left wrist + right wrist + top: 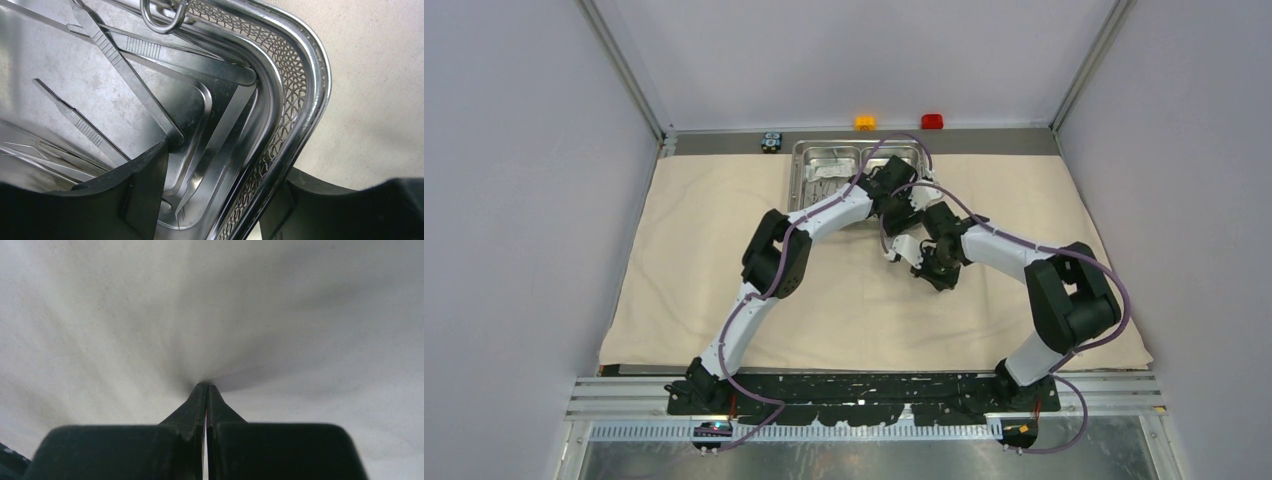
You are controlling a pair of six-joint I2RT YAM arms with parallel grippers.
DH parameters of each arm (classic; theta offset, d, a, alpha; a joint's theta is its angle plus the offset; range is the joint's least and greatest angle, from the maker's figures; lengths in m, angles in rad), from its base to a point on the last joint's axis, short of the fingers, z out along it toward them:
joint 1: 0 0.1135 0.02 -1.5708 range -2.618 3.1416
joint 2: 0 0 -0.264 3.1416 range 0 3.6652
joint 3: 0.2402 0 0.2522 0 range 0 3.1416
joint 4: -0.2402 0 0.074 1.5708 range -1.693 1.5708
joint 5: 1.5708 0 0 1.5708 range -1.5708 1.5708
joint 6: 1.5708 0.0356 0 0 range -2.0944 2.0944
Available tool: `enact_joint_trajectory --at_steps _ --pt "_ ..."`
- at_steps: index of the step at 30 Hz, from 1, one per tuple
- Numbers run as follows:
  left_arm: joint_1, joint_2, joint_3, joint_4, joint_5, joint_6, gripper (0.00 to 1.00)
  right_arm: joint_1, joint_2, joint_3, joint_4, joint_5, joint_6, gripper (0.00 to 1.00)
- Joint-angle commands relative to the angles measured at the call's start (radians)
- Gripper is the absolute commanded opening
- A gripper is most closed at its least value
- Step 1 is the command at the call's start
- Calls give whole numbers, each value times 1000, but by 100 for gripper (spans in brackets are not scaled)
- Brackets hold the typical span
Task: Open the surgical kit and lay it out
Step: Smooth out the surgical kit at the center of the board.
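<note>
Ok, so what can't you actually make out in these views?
Top view: the tray right compartment is hidden behind the left arm; the tools are too small to tell apart.
Left wrist view: the tools' ends are cut off by the frame edge and the left fingers.
Right wrist view: the cloth wrap is blurred; whether the shut right fingers pinch a fold is unclear.

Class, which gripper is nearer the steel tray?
Left. The left gripper straddles the corner rim of the steel tray, one finger inside, one outside. The right gripper is off the tray, pinching the beige cloth wrap.
</note>
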Motion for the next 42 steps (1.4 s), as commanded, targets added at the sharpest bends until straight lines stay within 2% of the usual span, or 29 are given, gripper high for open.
enact_joint_trajectory --at_steps 1,7,17,33,38,42 --pt "6 56 -10 -78 5 -37 62 73 66 -45 -224 31 -75 3" --pt "5 62 -6 -82 12 -52 62 167 68 -54 -277 81 -122 2" --pt "6 74 9 -98 7 -60 62 366 154 -39 -333 53 -111 1" --pt "6 93 14 -123 -14 -37 63 422 170 1 -368 30 -147 1" --pt "5 74 1 -133 21 -16 64 412 57 48 -331 38 -105 1" --pt "5 43 -14 -150 57 -3 64 315 -77 80 -269 -12 -45 2"
